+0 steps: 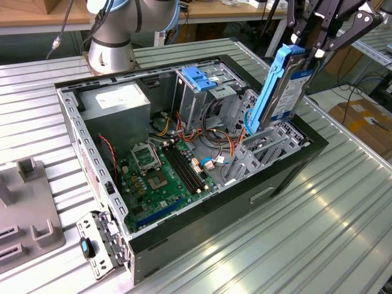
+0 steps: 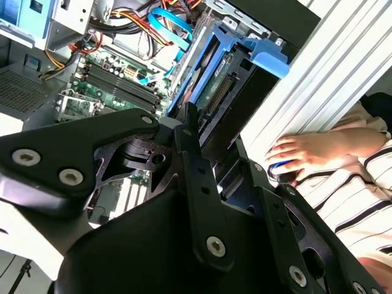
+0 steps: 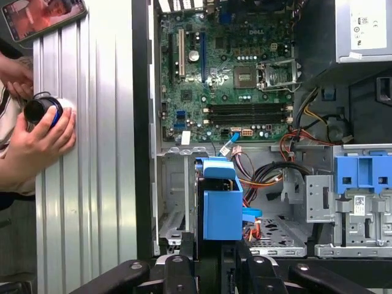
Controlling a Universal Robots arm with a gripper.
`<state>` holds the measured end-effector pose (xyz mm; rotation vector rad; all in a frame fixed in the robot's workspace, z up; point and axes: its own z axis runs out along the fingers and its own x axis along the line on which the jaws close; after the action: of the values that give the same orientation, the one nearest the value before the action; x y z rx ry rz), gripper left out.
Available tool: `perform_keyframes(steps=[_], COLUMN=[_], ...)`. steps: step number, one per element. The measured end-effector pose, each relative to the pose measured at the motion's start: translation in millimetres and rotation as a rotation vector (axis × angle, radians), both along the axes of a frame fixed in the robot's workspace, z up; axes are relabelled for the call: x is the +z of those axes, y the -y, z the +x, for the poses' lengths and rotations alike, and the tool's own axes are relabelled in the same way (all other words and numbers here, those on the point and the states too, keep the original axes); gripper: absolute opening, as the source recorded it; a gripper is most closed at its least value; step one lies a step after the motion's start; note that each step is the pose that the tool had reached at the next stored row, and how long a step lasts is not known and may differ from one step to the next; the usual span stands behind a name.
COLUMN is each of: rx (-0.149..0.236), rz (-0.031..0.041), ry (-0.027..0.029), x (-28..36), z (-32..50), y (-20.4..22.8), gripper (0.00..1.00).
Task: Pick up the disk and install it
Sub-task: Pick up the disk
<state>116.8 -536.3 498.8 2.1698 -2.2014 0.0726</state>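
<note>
My jaws grip the disk (image 1: 288, 98) by its upper end, so it hangs just below them, long axis tilted off upright, lower end at the bay's (image 1: 267, 147) mouth inside the case (image 1: 233, 205).

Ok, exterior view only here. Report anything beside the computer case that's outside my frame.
Observer: In the first wrist view, a person's hand rests on the table beside the computer case.
Operator: Say what it holds.
Observer: A small black cylinder with a blue ring.
Operator: Now describe the face of the disk turned away from me.
Observer: In the second wrist view the disk shows a green circuit board.
</note>
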Motion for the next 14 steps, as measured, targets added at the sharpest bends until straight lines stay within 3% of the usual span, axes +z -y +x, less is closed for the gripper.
perform_keyframes(steps=[3, 5, 8, 11, 14], rx=[0.000, 0.000, 0.000, 0.000, 0.000], rz=[0.0058, 0.0086, 0.0214, 0.0432, 0.0475], ry=[0.0000, 0.0000, 0.0000, 0.0000, 0.0000], x=[-2.9, -5.3, -8.2, -10.4, -14.1], z=[0.7, 0.7, 0.8, 0.8, 0.9], y=[6.0, 7.7, 9.5, 11.4, 14.9], gripper=[0.35, 0.35, 0.35, 0.35, 0.35])
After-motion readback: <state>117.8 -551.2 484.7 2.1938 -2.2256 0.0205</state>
